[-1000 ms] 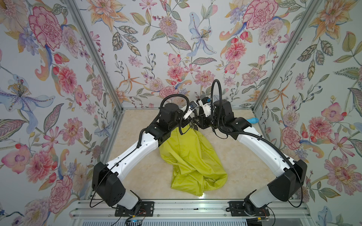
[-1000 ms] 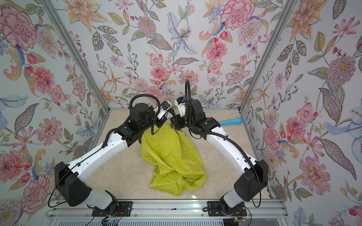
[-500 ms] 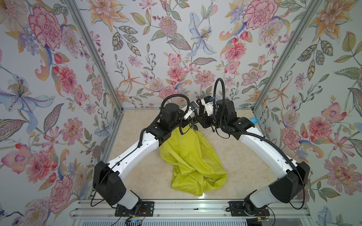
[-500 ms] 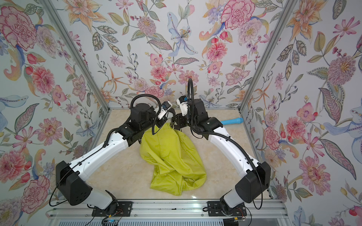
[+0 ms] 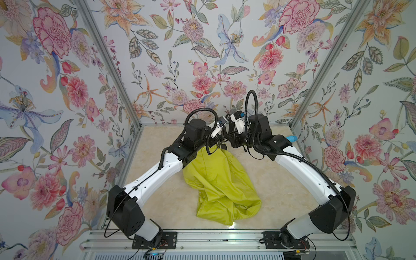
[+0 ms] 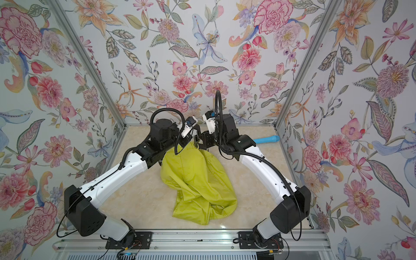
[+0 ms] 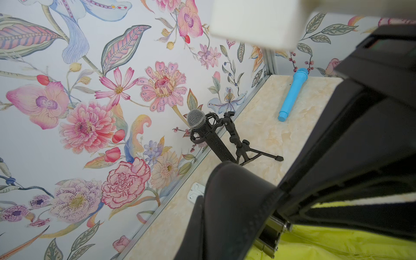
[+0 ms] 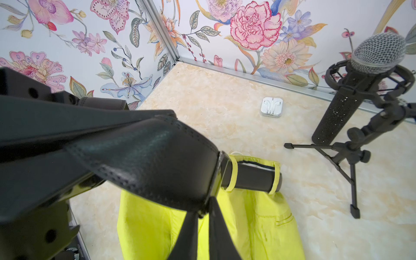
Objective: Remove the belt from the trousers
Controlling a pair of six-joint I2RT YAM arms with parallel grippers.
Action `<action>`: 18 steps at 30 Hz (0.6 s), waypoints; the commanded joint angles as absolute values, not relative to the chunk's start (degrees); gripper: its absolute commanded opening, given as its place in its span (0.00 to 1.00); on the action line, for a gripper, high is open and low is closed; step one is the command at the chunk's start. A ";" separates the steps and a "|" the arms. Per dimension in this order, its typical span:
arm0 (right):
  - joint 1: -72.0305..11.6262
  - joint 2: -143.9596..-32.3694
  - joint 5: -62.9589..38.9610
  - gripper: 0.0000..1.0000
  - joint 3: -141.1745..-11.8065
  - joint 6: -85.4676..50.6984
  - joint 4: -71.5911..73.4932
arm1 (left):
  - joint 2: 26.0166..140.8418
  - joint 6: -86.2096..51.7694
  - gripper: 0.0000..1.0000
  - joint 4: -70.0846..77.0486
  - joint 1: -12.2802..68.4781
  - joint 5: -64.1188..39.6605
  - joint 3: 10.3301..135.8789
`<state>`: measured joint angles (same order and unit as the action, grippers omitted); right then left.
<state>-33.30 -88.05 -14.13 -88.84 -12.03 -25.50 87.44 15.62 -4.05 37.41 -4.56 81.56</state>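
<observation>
Right end effector (image 8: 205,210) closing on belt (image 8: 157,157)

Fig. Item counts: robot arms ×2, L arm (image 5: 157,175) and R arm (image 5: 301,171); trousers (image 5: 220,180) ×1; belt (image 8: 157,157) ×1; belt loops (image 8: 233,173) (image 8: 275,177) ×2 in view; black mic on tripod (image 7: 198,121) ×1; blue mic (image 7: 292,94) ×1; earphone case (image 8: 271,107) ×1.

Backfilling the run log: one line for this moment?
left gripper: shut on belt | right gripper: closing on belt | belt: threaded through loops | trousers: waistband off table
</observation>
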 commanded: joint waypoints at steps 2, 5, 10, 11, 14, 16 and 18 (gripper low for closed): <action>-33.57 -90.28 -13.33 0.09 -89.82 -12.48 -25.09 | 86.12 12.67 0.00 -2.15 38.43 -9.99 84.08; -34.09 -91.43 -13.10 0.09 -90.34 -12.48 -25.00 | 85.30 11.14 0.00 -1.01 39.25 -11.55 83.95; -34.78 -93.05 -12.19 0.08 -90.96 -12.48 -24.79 | 83.99 8.98 0.00 0.43 41.06 -13.76 85.19; -34.85 -93.44 -12.06 0.08 -91.13 -12.48 -24.70 | 83.71 8.58 0.00 0.46 41.35 -14.01 85.66; -35.07 -94.27 -11.57 0.07 -91.57 -12.35 -24.48 | 83.00 8.00 0.00 0.52 41.88 -14.22 86.82; -35.16 -94.70 -11.19 0.07 -91.84 -12.23 -24.29 | 82.50 5.80 0.00 0.81 41.90 -14.19 87.28; -35.33 -94.75 -10.82 0.07 -91.93 -12.20 -23.89 | 82.16 5.12 0.00 0.78 41.92 -13.37 87.45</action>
<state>-35.40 -92.29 -14.04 -91.11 -12.08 -25.65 86.87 9.02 -5.08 39.03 -6.09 83.11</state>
